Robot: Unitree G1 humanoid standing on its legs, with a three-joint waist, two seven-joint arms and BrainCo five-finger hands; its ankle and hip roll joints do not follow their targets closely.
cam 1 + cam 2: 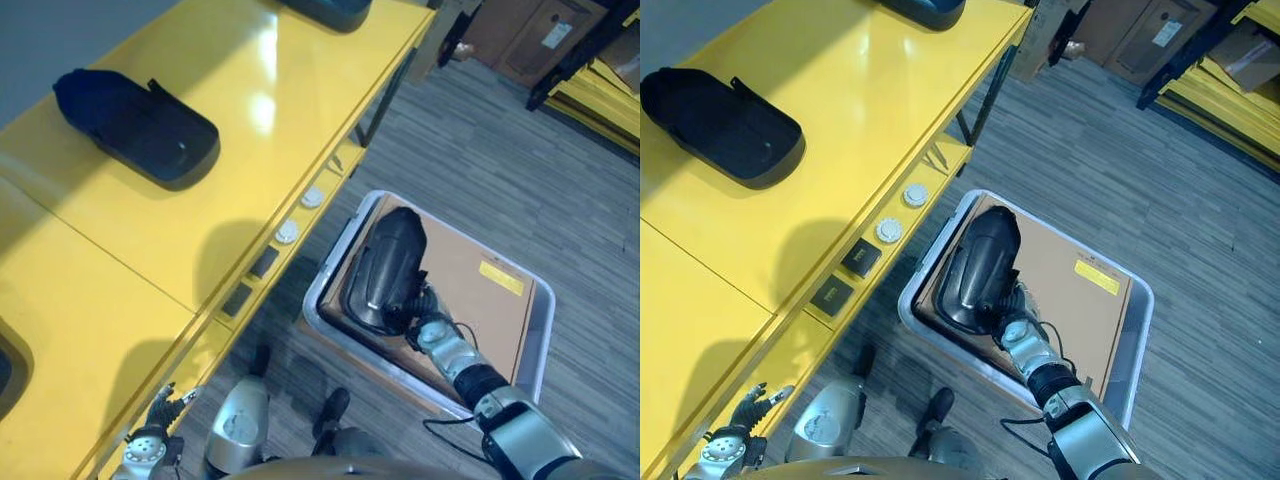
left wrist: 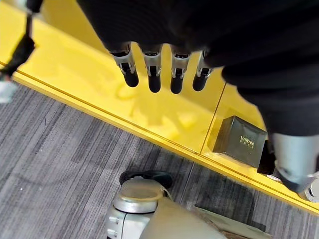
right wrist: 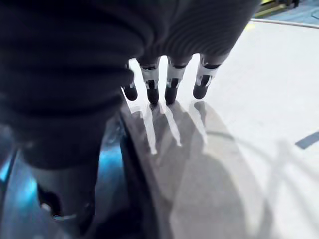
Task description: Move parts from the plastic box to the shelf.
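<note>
the part [image 1: 388,268], a dark glossy shell, lies in the box [image 1: 535,345] at lower centre-right of the left eye view, on a brown cardboard sheet [image 1: 470,290] that lines the box floor. its long axis runs from the upper right of the box down toward the lower left, the narrower rounded end up and the wider end down, next to the wrist. the right hand [image 1: 415,312] comes in from the lower right and meets the part at that lower, wider end; its fingers [image 3: 173,89] hang straight and side by side in the right wrist view, beside a dark curved edge that is likely the part. they do not look curled round anything, but whether the thumb is under the part cannot be told. the part lies up and to the left of the right wrist, so this hand is by far the nearer.

the shelf [image 1: 180,250], a yellow top, fills the left of the frame, just beside the box. one more dark part [image 1: 135,125] lies on it at upper left, and another [image 1: 330,12] at the top edge. the left hand [image 2: 159,74] hangs low by the shelf's front edge at lower left, fingers straight and slack, holding nothing, well apart from the box.
</note>
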